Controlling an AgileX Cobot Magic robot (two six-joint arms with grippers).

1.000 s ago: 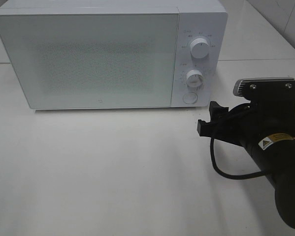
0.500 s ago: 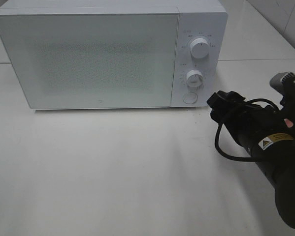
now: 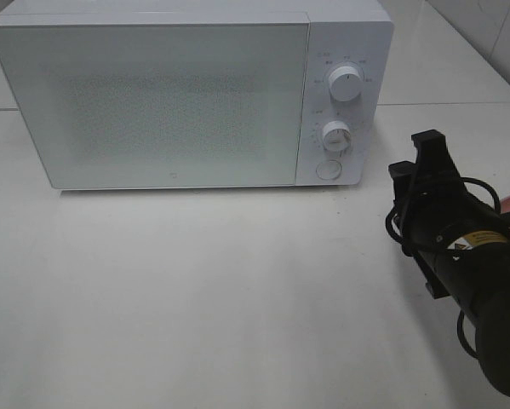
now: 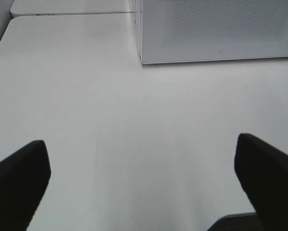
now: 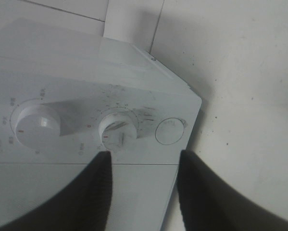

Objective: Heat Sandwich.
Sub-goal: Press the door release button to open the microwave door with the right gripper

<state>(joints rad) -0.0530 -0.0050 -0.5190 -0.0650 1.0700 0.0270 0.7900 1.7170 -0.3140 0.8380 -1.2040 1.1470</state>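
Hovering off the microwave's (image 3: 169,102) front right corner, the right gripper (image 3: 414,158) has its jaws parted and nothing between them: no grip on anything. From its wrist camera the two dark fingers (image 5: 98,192) frame a clear gap, and the right gripper (image 5: 144,156) points at the control panel. Right beyond the fingertips sit the lower knob (image 5: 118,133) and the round button (image 5: 170,131), with the upper knob (image 5: 37,126) further along the panel. The gripper is apart from all three, touching none of them.

From high up, the black arm comes in from the right edge with a cable (image 3: 397,223) looped at its side. The upper knob (image 3: 346,83), lower knob (image 3: 336,136) and button (image 3: 328,169) run in a column down the panel. The speckled door (image 3: 161,102) beside them is shut.

Over to the other side: the left gripper (image 4: 141,183) is spread wide and empty, its fingers (image 4: 18,178) far apart above bare white table (image 4: 110,120). The microwave (image 4: 216,29) stands well ahead of it, and the high camera doesn't catch this gripper.

The table (image 3: 195,290) spreads white in front of the microwave. As for the sandwich, none of the cameras shows it, so where it sits cannot be told.
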